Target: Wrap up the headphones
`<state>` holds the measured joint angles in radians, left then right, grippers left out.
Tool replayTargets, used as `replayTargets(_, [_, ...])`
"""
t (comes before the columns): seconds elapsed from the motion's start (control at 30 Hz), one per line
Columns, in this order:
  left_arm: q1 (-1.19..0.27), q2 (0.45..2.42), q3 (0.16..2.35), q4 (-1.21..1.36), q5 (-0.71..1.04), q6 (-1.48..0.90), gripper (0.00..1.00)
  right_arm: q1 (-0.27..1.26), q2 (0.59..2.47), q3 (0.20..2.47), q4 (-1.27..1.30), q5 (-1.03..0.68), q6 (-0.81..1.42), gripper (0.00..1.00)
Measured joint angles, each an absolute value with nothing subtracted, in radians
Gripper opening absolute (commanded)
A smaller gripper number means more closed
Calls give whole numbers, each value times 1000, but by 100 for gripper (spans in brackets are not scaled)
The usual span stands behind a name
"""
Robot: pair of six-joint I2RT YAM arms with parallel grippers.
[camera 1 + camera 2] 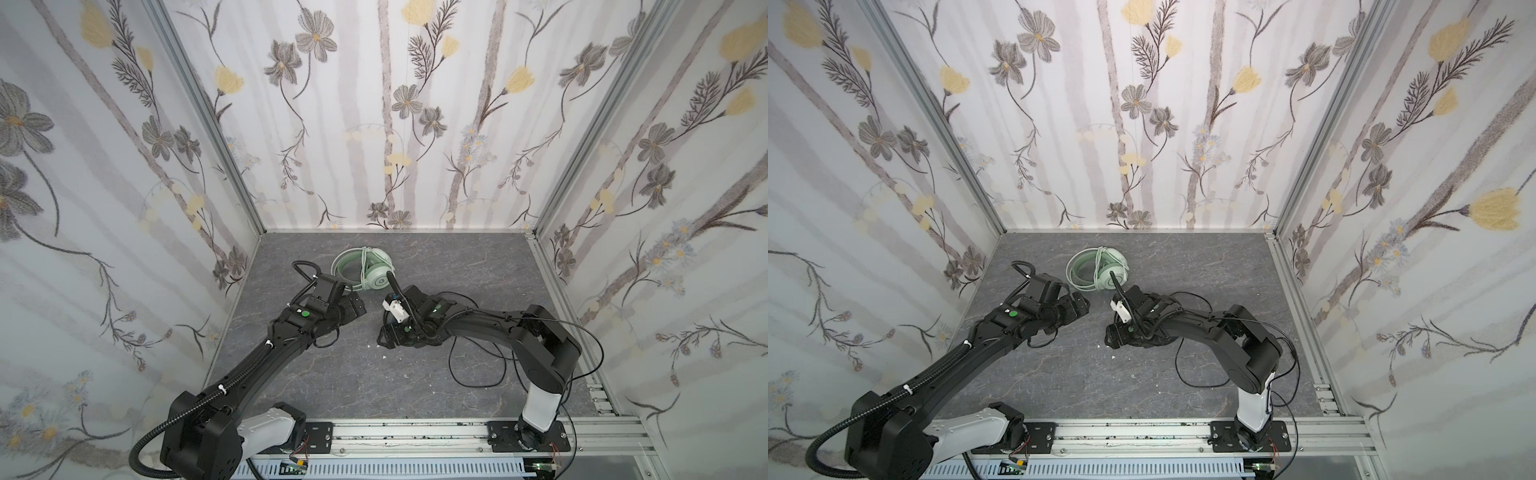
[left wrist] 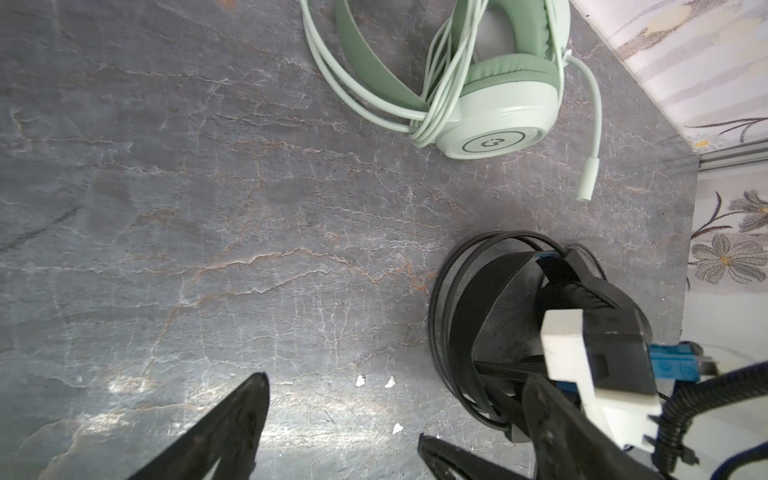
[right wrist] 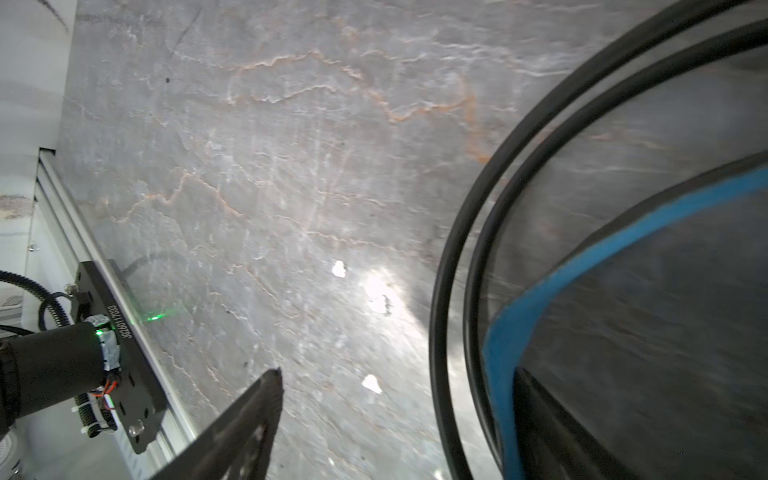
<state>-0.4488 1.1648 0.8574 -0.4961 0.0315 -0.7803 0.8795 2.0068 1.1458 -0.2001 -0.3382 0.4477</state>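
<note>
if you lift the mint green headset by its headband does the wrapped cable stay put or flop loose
The mint green headset itself probably lifts as one stiff piece, given its rigid-looking headband. The cable is looped loosely, not tied, so coils would likely sag or slip. A thin tipped stalk sticks out free and may swing.

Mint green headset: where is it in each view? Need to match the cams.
In a top view: mint green headset lies mid-picture, towards the back of the table.
In a top view: same spot, a little further left in the picture.
Left wrist: upper part of the picture, cable looped around it.
Right wrist: not in it.
Shared landmark: white specks on the table.
</note>
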Motion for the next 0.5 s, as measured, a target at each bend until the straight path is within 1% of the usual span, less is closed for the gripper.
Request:
replayTargets(0.1, [-433,1140,834,-505,50,-764,95,904,2011,1161,-186,-356,484,85])
replayTargets(0.3, [-424,1114,806,-520,56,-764,95,889,1940,1193,-193,-305,495,90])
replayTargets(0.43, [-424,1127,806,-520,56,-764,95,884,1894,1259,-234,-274,472,91])
replayTargets(0.5, [-424,1164,814,-521,59,-764,95,879,1864,1293,-266,-247,451,92])
